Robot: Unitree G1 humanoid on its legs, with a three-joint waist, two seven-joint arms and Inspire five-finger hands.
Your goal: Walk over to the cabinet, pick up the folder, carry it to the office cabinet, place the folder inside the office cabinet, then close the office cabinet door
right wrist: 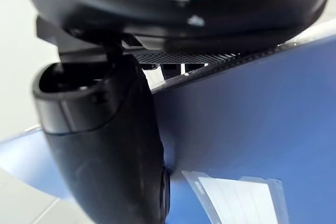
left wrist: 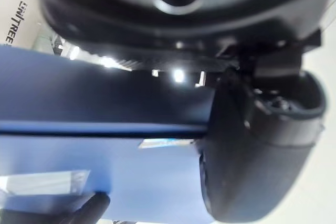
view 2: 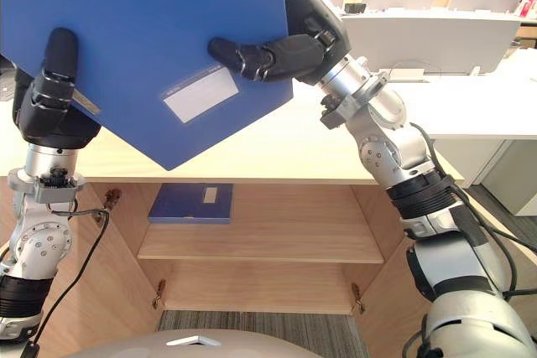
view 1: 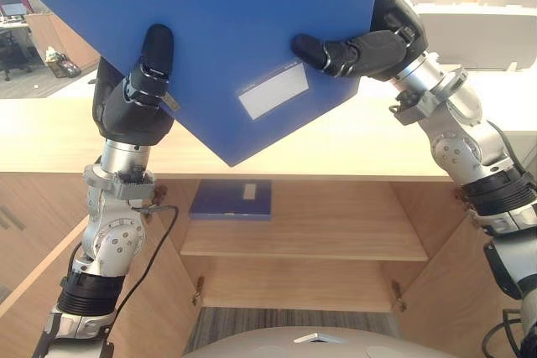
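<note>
Your left hand [view 1: 134,105] is raised on a near-upright forearm, its thumb clamped over the near face of the folder [view 1: 243,14]. Your right hand [view 1: 382,44] grips the opposite edge, wrist bent inward, elbow low, thumb pressed across the same face.

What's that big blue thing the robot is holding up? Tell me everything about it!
It is a blue folder, flat, smooth and stiff like plastic, with a pale rectangular label on its front. It is tilted with one corner pointing down, up in the air above the wooden cabinet top. The left hand and right hand pinch it from either side, each with a dark thumb pressed on the front.
</note>
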